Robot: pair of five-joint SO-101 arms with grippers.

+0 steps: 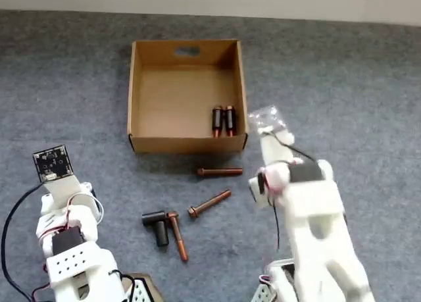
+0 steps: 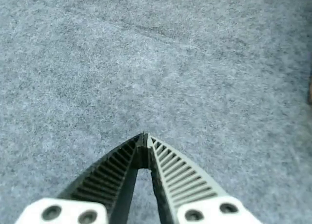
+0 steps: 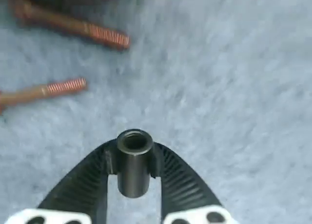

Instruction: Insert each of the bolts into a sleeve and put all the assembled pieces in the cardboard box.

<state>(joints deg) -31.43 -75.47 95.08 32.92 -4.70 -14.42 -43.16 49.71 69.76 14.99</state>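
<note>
- Carpet point(image 1: 342, 72), grey, is spread under everything.
- An open-topped cardboard box point(image 1: 137, 98) is set at the far middle. Two assembled pieces point(image 1: 222, 121) are laid side by side in its front right corner.
- A black sleeve point(image 3: 134, 177) is clamped in the right gripper point(image 3: 132, 153) and held above the carpet near the box's right front corner.
- The left gripper point(image 2: 145, 138) is closed on nothing, over bare carpet.
- Three copper-coloured bolts are left loose: the first bolt point(image 1: 220, 172) just before the box, the second bolt point(image 1: 209, 203) tilted nearer, and the third bolt point(image 1: 177, 235) beside the loose sleeves point(image 1: 156, 224), which are laid in an L.
</note>
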